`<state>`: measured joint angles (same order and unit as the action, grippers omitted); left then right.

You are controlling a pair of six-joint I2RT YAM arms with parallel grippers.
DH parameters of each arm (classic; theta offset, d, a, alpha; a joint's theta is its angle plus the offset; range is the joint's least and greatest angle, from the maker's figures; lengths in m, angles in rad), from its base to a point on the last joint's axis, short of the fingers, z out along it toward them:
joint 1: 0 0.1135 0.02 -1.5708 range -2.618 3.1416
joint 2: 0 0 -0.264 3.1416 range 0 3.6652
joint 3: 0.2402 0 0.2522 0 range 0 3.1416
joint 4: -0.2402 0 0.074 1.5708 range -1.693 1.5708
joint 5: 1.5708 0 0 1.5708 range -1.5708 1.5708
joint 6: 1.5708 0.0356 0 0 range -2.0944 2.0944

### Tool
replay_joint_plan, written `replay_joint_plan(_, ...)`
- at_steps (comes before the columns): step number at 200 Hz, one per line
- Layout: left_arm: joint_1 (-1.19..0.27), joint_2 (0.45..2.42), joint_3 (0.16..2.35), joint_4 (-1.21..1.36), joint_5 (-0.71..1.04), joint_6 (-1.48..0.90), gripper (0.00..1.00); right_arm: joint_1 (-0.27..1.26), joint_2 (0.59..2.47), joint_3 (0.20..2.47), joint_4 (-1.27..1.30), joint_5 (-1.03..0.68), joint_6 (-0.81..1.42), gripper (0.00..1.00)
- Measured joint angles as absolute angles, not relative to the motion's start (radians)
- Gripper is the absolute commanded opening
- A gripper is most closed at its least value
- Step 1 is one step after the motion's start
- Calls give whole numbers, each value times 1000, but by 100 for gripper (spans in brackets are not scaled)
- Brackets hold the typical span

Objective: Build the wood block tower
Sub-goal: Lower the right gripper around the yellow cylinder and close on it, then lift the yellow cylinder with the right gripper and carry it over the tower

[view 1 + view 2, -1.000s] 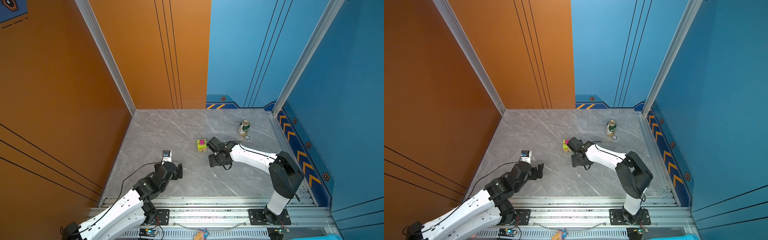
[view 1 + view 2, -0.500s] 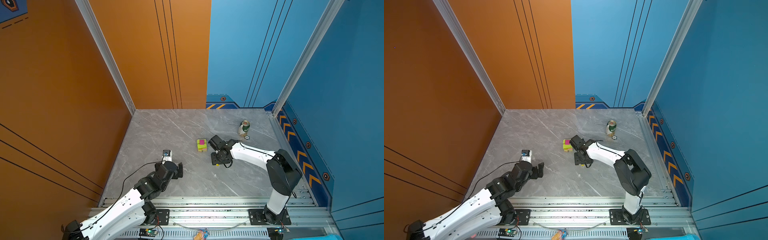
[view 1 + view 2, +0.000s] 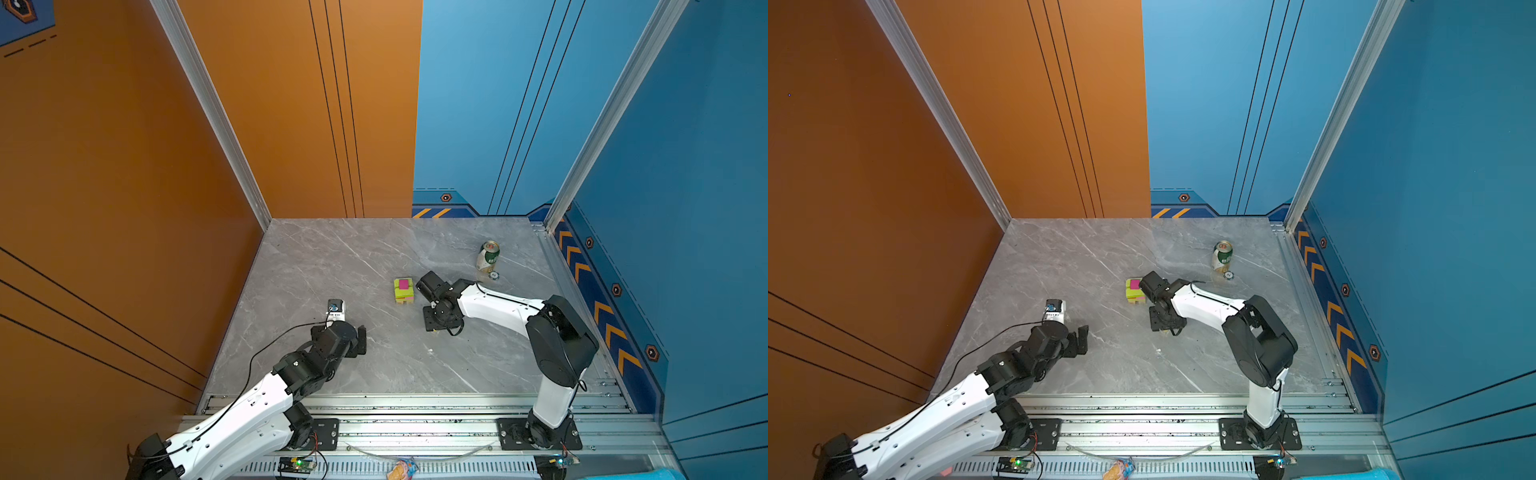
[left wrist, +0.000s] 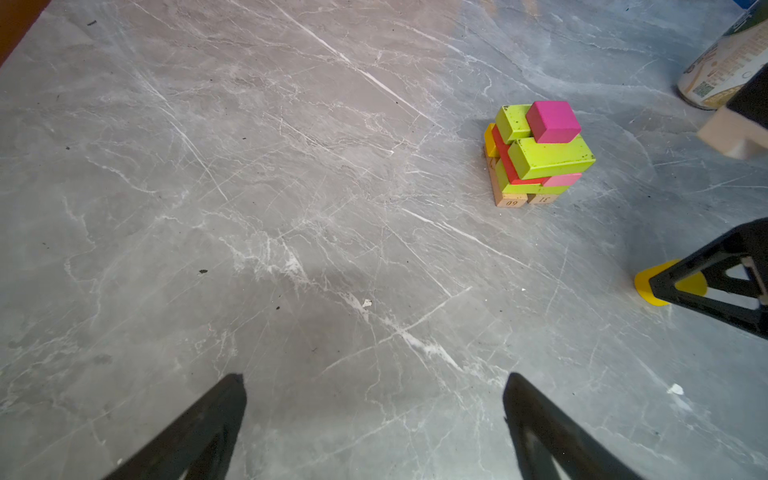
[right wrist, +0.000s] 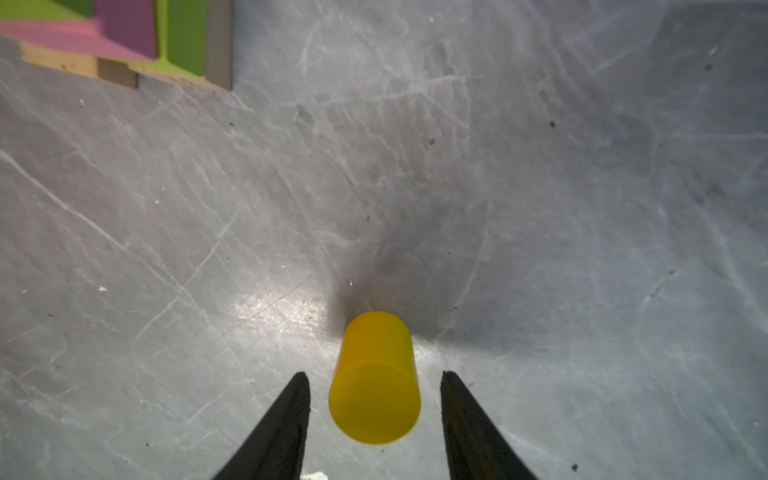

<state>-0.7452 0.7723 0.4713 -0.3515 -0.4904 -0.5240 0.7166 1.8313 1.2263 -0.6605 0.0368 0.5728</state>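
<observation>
Mid-frame in a top view, the tower (image 3: 403,289) stands built up to its magenta cube (image 4: 552,120). Only the yellow cylinder (image 5: 374,382) seems left; my right gripper (image 5: 375,374) straddles it, jaws apart, not yet gripping.

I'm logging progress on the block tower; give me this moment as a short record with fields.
tower: multicoloured stack on tan bars, magenta cube on top
yellow cylinder: upright on the table, apart from the tower
right gripper: open, jaws either side of the cylinder, gaps showing
left gripper: open, holding nothing
drink can: standing beyond the tower, to its right
</observation>
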Motion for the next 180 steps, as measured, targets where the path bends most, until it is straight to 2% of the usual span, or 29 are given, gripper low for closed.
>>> replay_joint_plan(180,-719,780,471,-349,-487,-540,98,713,1863,1243,-661,36,569,38)
